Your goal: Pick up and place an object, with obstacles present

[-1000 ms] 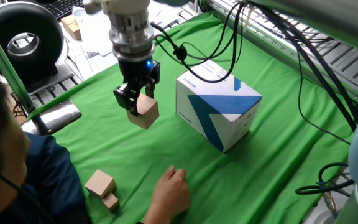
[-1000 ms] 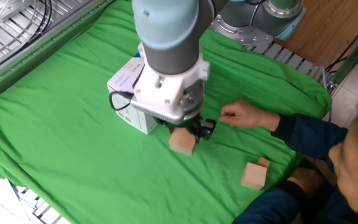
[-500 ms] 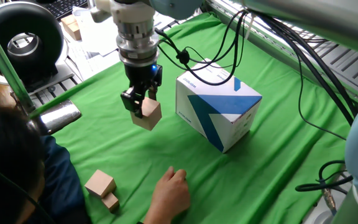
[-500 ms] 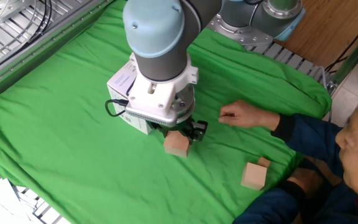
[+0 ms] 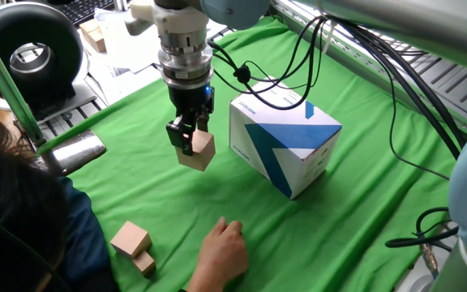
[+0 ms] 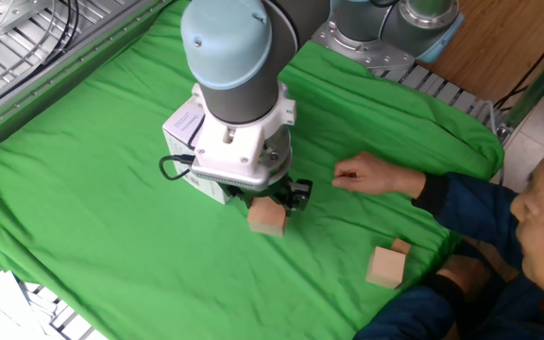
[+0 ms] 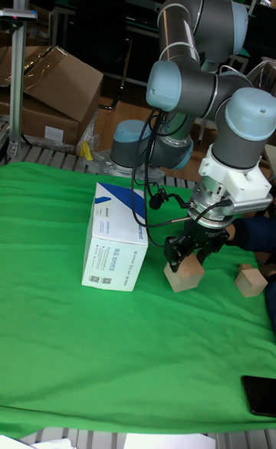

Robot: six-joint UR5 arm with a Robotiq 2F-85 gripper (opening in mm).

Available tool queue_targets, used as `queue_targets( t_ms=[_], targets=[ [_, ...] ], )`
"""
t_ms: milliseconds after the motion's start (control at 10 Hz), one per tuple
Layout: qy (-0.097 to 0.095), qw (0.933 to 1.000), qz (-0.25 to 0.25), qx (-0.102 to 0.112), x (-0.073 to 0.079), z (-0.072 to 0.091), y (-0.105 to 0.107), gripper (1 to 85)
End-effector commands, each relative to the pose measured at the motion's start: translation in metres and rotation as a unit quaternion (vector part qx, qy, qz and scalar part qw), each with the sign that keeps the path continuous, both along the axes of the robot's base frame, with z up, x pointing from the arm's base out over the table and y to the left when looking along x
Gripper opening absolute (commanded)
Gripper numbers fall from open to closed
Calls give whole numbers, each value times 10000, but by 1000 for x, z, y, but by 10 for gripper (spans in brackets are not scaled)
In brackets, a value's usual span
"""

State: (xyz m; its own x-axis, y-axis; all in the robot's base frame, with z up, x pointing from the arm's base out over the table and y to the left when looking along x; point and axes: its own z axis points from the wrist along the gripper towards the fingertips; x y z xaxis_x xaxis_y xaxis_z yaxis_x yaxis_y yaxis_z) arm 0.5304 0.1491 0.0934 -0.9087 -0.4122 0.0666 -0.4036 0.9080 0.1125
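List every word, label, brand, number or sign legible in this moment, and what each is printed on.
White-and-blue box: small dark print near its top edge, too small to read.
Same box, tall fixed view: lines of blue print and a small code-like square on the white side, too blurred to read.
Wooden cube in the gripper: no markings.
Nothing else carries legible text.

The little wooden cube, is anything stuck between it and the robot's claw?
No. The gripper is already shut on the wooden cube, so nothing sits between them. The big white-and-blue box stands right beside the cube, apart from it, and a person's hand rests on the green cloth nearby.
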Motion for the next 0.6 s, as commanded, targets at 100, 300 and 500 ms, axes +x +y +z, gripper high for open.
queue_targets(
  t_ms=[100,300,500],
  targets=[
    [-116,9995,278,124,6,1,0,410],
    [-97,9993,333,130,7,7,-2,453],
    [-76,9992,319,213,6,9,1,483]
  ],
)
